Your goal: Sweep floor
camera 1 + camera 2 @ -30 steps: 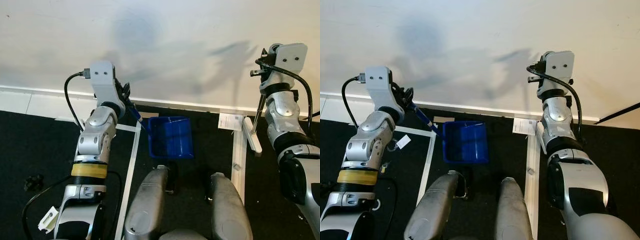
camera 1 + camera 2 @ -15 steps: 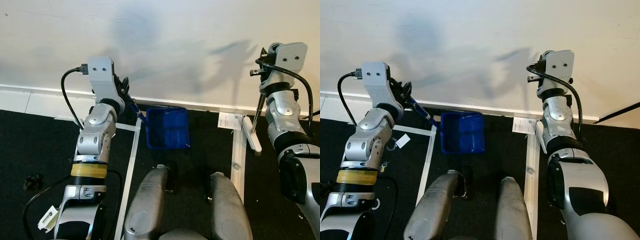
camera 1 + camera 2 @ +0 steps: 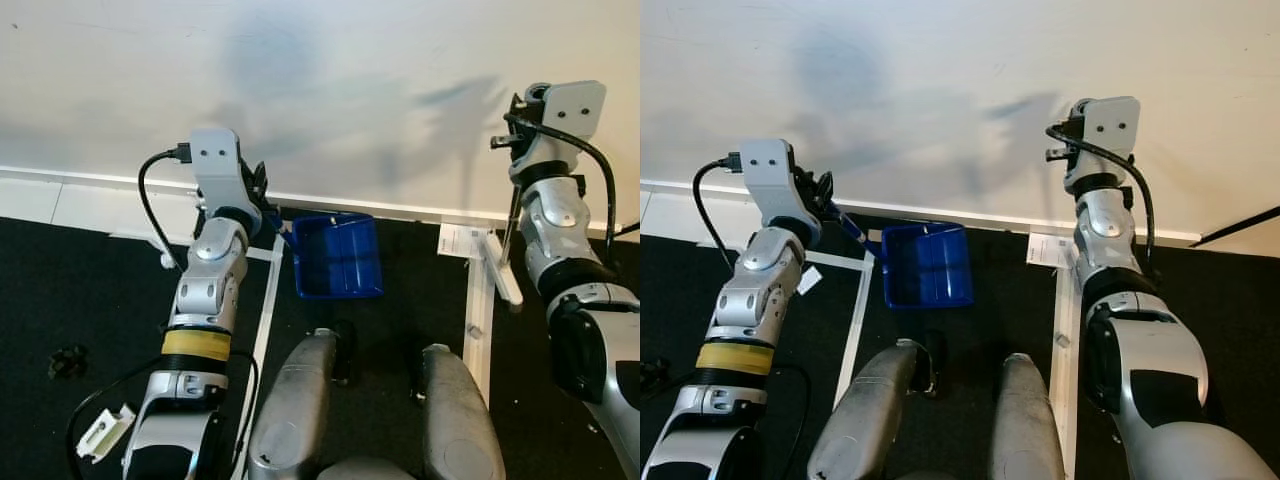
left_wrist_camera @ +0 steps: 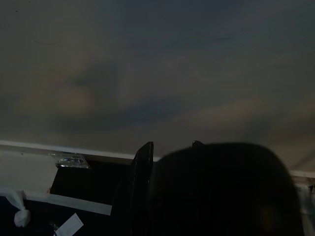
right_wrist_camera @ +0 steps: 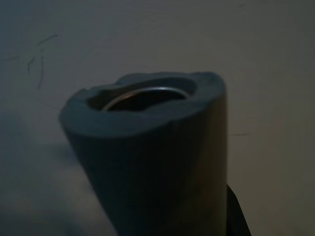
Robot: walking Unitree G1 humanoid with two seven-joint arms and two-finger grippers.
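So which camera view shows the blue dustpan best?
The left eye view: the blue dustpan lies whole on the dark floor by the wall. The right eye view shows it nearly as well. In the left wrist view, a dark shape hides that area.

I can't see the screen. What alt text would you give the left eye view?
A humanoid robot looks down at a blue dustpan on dark floor by a white wall, its handle at the left gripper. The right gripper holds a thin metal pole; the robot's grey legs show below.
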